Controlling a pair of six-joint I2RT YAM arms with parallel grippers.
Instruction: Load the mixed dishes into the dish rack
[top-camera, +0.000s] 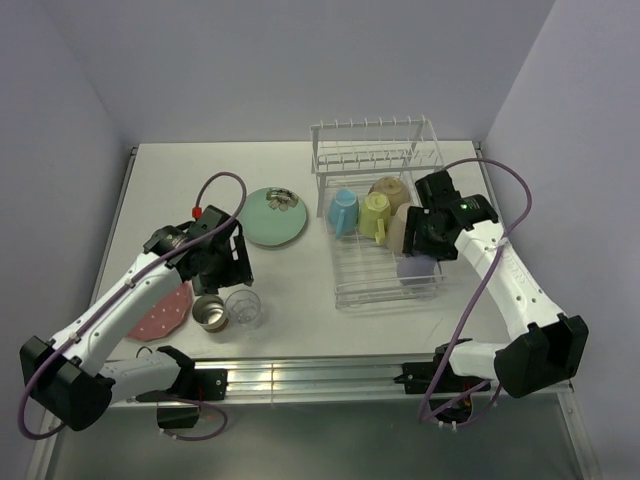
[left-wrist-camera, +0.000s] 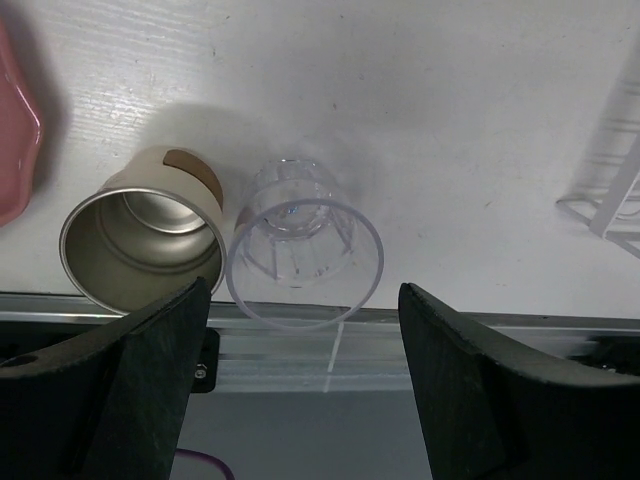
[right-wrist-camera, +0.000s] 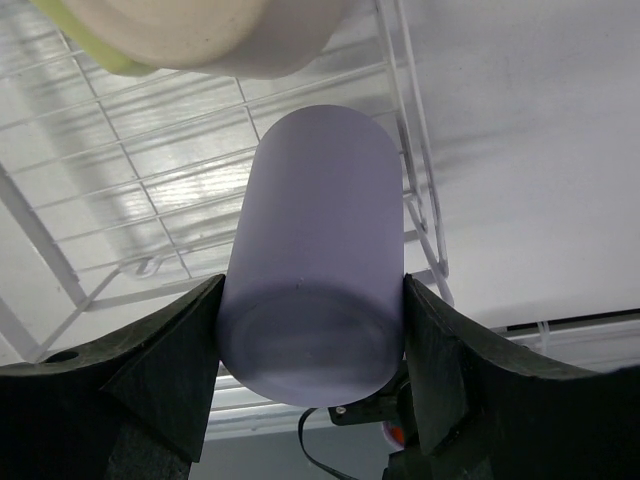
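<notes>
The dish rack (top-camera: 365, 275) on the right side of the table (top-camera: 300, 320) is about half loaded. A blue cup (top-camera: 343, 211), a yellow cup (top-camera: 374, 214), a tan cup (top-camera: 389, 189) and a beige cup (top-camera: 399, 228) lie in its lower basket. A lavender cup (right-wrist-camera: 310, 260) is pinched between the fingers of the right gripper (right-wrist-camera: 312, 300), which press on both its sides. It hangs over the near right corner of the basket, and the views do not settle whether it touches the wires.

Four pieces are left on the table: a green plate (top-camera: 274, 217) in the middle, a pink plate (top-camera: 160, 312) at the near left, a steel cup (left-wrist-camera: 145, 240) and a clear glass (left-wrist-camera: 305, 250). The last two stand mouth up, just beside each other. The left gripper (left-wrist-camera: 302, 300) holds nothing. Its fingers are spread wide, and the glass stands just ahead of the gap between them, with the steel cup off by the left finger. The glass looks to be the next pick.
</notes>
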